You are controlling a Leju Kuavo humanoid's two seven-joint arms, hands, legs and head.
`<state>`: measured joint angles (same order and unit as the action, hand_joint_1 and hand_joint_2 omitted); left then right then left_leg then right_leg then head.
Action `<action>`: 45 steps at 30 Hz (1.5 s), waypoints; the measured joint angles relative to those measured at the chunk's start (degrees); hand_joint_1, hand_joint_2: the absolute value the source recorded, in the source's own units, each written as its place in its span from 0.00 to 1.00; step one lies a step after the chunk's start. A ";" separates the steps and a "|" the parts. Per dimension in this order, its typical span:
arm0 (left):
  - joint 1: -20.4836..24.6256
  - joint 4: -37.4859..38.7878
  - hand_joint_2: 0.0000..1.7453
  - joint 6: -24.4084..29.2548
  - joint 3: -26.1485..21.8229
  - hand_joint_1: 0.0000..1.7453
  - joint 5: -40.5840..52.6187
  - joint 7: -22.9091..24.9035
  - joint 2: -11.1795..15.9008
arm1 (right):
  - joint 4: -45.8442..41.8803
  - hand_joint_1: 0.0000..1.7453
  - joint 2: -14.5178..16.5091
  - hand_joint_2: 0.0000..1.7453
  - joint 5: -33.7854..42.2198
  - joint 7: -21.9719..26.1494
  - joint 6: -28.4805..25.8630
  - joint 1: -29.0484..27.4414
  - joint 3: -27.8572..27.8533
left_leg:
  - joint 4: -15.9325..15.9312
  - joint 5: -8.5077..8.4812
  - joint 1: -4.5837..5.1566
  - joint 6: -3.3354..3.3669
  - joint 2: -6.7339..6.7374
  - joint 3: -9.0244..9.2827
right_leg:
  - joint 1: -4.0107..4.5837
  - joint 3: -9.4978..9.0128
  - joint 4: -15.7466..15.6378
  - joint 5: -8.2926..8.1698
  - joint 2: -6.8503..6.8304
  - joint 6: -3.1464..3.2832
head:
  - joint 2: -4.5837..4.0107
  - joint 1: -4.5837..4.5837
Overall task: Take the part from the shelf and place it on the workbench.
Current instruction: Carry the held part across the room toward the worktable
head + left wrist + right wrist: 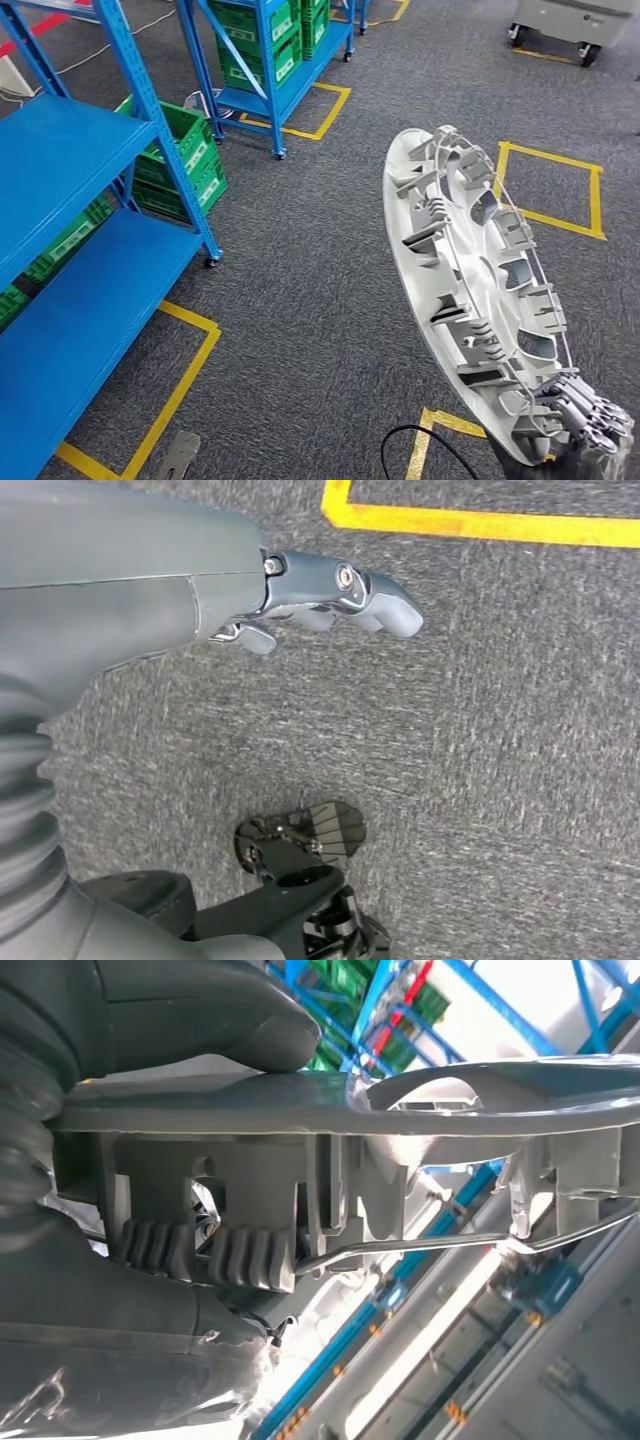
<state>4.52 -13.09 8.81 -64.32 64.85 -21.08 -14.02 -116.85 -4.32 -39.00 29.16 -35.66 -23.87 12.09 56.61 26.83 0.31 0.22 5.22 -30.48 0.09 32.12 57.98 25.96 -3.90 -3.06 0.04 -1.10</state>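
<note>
One wrist view shows the right robot hand [151, 1160] clamping the part [468, 300]; the left robot hand [332, 595] hangs empty.

No text, brand, number or sign can be read anywhere in these views. The green crates [192, 150] under the blue shelf [68, 170] carry white labels, and so do the crates on the farther rack [279, 50], but the print on them is too small and blurred to make out. The yellow floor tape [551, 190] forms plain outlines with no lettering. The silver part [468, 290] bears no legible marking.
</note>
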 joint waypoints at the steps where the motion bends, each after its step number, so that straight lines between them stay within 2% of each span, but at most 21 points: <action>1: 0.03 0.00 1.00 0.03 -0.01 0.00 -0.01 0.02 0.03 | 0.04 1.00 0.01 1.00 -0.03 -0.01 0.00 0.14 0.07 | -0.02 -0.04 0.00 -0.31 0.48 0.02 | 0.10 0.27 0.01 -0.17 0.71 0.44 | 0.00 0.06; 2: 0.07 0.00 1.00 0.05 -0.02 0.00 -0.01 0.04 0.04 | 0.07 1.00 0.01 1.00 -0.04 -0.01 -0.01 0.17 0.13 | -0.04 0.02 -0.11 -0.69 0.72 0.01 | 0.09 0.44 -0.09 -0.33 1.31 0.85 | 0.00 0.06; 4: 0.12 0.00 1.00 0.06 -0.04 0.00 -0.01 0.05 0.06 | 0.10 1.00 0.03 1.00 -0.07 -0.02 -0.01 0.26 0.28 | 1.56 1.53 -0.35 -1.36 -1.04 -0.68 | -0.01 0.62 -0.47 -0.79 2.51 1.73 | 0.00 0.11; 6: 0.05 0.00 1.00 0.07 -0.04 0.00 -0.01 0.06 0.09 | 0.20 1.00 0.10 1.00 -0.08 -0.02 0.00 0.54 0.42 | 7.47 5.13 -0.45 -1.66 -3.94 -3.34 | -0.12 0.75 -0.66 -1.17 3.73 2.33 | 0.00 0.31; 9: -0.24 0.00 1.00 -0.01 -0.04 0.00 0.02 0.07 0.12 | 0.42 1.00 0.16 1.00 -0.25 -0.01 -0.01 0.73 0.44 | 16.47 8.10 -0.42 -1.68 -5.01 -7.73 | -0.08 0.98 -0.61 -1.38 5.90 2.52 | 0.00 0.43; 11: -0.24 0.00 1.00 -0.16 -0.04 0.00 0.06 0.05 0.12 | 0.58 1.00 0.16 1.00 -0.46 0.02 -0.01 0.73 0.54 | 13.70 5.17 -0.51 -1.59 -5.19 -6.62 | -0.15 0.99 -0.50 -1.45 7.48 2.39 | 0.00 0.42; 13: -0.16 0.00 1.00 -0.30 -0.04 0.00 0.18 0.05 0.13 | 0.66 1.00 0.16 1.00 -0.61 0.04 -0.03 0.78 0.68 | 6.21 1.28 -0.81 -1.60 -6.93 -3.09 | -0.23 1.13 -0.16 -1.44 8.99 2.01 | 0.00 0.42; 16: -0.02 0.00 1.00 -0.38 -0.04 0.00 0.35 0.01 0.10 | 0.66 1.00 0.16 1.00 -0.79 0.02 -0.16 0.95 0.74 | 1.03 0.17 -1.00 -1.20 -9.39 -0.82 | -0.37 2.06 0.35 -1.66 10.87 0.94 | 0.00 0.38; 18: 0.04 0.00 1.00 -0.39 -0.04 0.00 0.42 -0.02 0.04 | 0.66 1.00 0.16 1.00 -1.00 0.03 -0.37 0.84 0.74 | 0.86 -0.09 -0.86 -0.37 -8.29 -0.94 | -0.65 2.64 0.21 -1.96 11.49 0.23 | 0.00 0.37; 20: 0.15 0.00 1.00 -0.41 -0.04 0.00 0.55 -0.04 -0.02 | 0.63 1.00 0.16 1.00 -1.60 0.15 -0.90 0.76 0.74 | 0.65 -0.33 -0.92 0.41 -7.03 -0.94 | -0.52 3.86 2.33 -0.56 9.16 -0.31 | 0.00 0.06; 22: 0.08 0.00 1.00 -0.42 -0.04 0.00 0.88 -0.03 -0.02 | 0.61 1.00 0.16 1.00 -2.73 0.30 -1.74 0.81 0.73 | 0.58 -0.32 -0.78 0.83 -5.66 -0.94 | -0.37 6.82 9.02 3.10 5.71 -0.67 | 0.00 -0.29; 24: -0.12 0.00 1.00 -0.43 -0.04 0.00 1.19 0.01 0.01 | 0.57 1.00 0.16 1.00 -3.68 0.33 -2.47 0.81 0.71 | 0.59 -0.23 -0.58 0.98 -4.05 -0.93 | -0.45 9.84 15.88 5.85 4.53 -0.87 | 0.00 -0.32; 25: -0.15 0.00 1.00 -0.42 -0.03 0.00 1.24 0.03 0.02 | 0.54 1.00 0.16 1.00 -3.90 0.31 -2.69 0.76 0.69 | 0.59 -0.19 -0.52 1.00 -3.23 -0.90 | -0.47 10.09 16.76 5.76 4.35 -0.89 | 0.00 -0.32; 27: -0.06 0.00 1.00 -0.42 -0.01 0.00 1.26 0.05 0.01 | 0.45 1.00 0.16 1.00 -4.04 0.26 -2.82 0.72 0.63 | 0.60 -0.05 -0.46 0.91 -1.85 -0.72 | -0.45 7.09 11.63 2.79 3.58 -0.70 | 0.00 -0.32; 30: 0.07 0.00 1.00 -0.43 0.02 0.00 1.28 0.05 -0.02 | 0.19 1.00 0.16 1.00 -4.11 0.24 -2.84 0.77 0.62 | 0.68 0.30 -0.12 0.30 -0.29 -0.38 | 0.08 1.45 1.38 -0.49 0.48 0.06 | 0.00 -0.26; 33: 0.15 0.00 1.00 -0.42 0.10 0.00 1.75 0.05 -0.21 | -0.20 1.00 0.16 1.00 -5.28 -0.09 -3.04 0.39 0.44 | 0.59 0.42 -0.09 -0.60 1.07 -0.23 | 0.40 1.44 0.40 -0.77 1.67 1.18 | 0.00 -0.22; 36: 0.28 0.01 1.00 0.01 0.84 0.00 3.39 0.07 -0.75 | -1.63 1.00 0.15 1.00 -8.43 -1.07 -3.30 -1.81 -0.61 | 4.41 3.38 -0.32 -1.46 -1.78 -1.74 | -0.02 1.14 -0.25 -1.25 3.39 2.12 | 0.00 0.03; 39: 0.10 0.03 1.00 0.71 1.78 0.00 4.89 0.07 -1.32 | -3.71 1.00 0.14 1.00 -11.47 -1.65 -3.38 -5.02 -2.62 | 15.35 8.20 -0.37 -1.61 -4.71 -6.91 | -0.09 1.21 -0.28 -1.38 5.26 2.43 | 0.00 0.30; 41: 0.09 0.05 1.00 0.95 2.43 0.00 5.71 0.23 -1.57 | -4.99 1.00 0.14 1.00 -12.28 -1.87 -3.38 -7.01 -3.91 | 16.31 6.92 -0.39 -1.54 -5.04 -7.78 | -0.11 1.19 -0.23 -1.39 6.91 2.42 | 0.00 0.32; 43: 0.35 0.07 1.00 1.07 3.20 0.00 6.73 0.81 -1.81 | -6.31 1.00 0.14 1.00 -12.72 -2.01 -3.38 -8.72 -5.11 | 9.99 2.53 -0.64 -1.50 -6.39 -5.07 | -0.25 1.20 -0.09 -1.38 8.67 2.22 | 0.00 0.33; 45: 0.71 0.10 1.00 1.18 4.05 0.00 7.72 1.52 -2.18 | -7.84 1.00 0.14 1.00 -13.03 -2.12 -3.38 -10.23 -6.48 | 3.38 0.03 -1.06 -1.43 -8.93 -2.07 | -0.23 1.66 0.48 -1.30 10.26 1.67 | 0.01 0.30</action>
<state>5.23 -12.99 9.99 -60.27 72.58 -19.56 -16.20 -124.69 -4.17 -52.04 27.03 -39.04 -34.10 5.60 59.99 26.86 -0.75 -1.21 -3.70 -32.55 -0.14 33.77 58.46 24.66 6.36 -1.39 0.05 -0.81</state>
